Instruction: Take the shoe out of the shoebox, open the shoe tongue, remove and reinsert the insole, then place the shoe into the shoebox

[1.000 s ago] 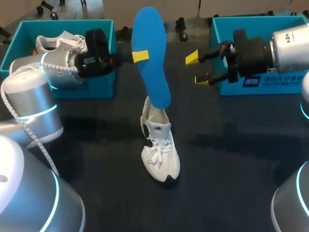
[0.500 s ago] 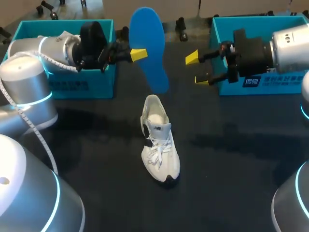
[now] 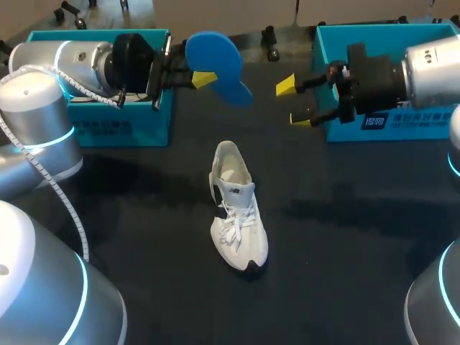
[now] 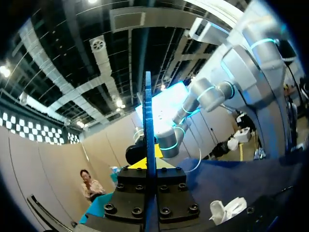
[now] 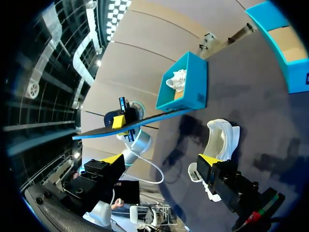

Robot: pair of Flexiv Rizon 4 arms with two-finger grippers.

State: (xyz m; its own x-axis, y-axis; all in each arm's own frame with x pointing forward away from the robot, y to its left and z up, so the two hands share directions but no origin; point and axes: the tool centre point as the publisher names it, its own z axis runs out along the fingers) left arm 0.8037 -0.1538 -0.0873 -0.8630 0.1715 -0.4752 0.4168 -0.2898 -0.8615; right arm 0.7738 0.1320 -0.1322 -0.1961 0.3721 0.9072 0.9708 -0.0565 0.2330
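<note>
- Head view: the left gripper (image 3: pixel 202 79) is closed on the blue insole (image 3: pixel 213 52), with one yellow tip against its near face, and it holds the insole in the air.
- The insole is above the far part of the dark table (image 3: pixel 345 237), just beside the left shoebox (image 3: pixel 122 129) and clearly apart from the shoe.
- The left arm comes in from the left and lies across this teal box, so it hides most of the inside.
- The white shoe (image 3: pixel 237 215) stands upright on the table near the middle, with the toe toward the camera and the heel toward the far side. Its opening faces up and nothing touches it.
- The right gripper (image 3: pixel 293 102) has its fingers spread wide with nothing between them. It hangs in front of the right shoebox (image 3: pixel 323 43), well apart from the shoe and the insole.
- Left wrist view: the insole is seen from its edge, as a thin blue line that rises straight out from between the fingers.
- Right wrist view: the insole is held almost upright in the air, ahead of the open fingers, and something white (image 5: pixel 177 79) lies inside the left shoebox.
</note>
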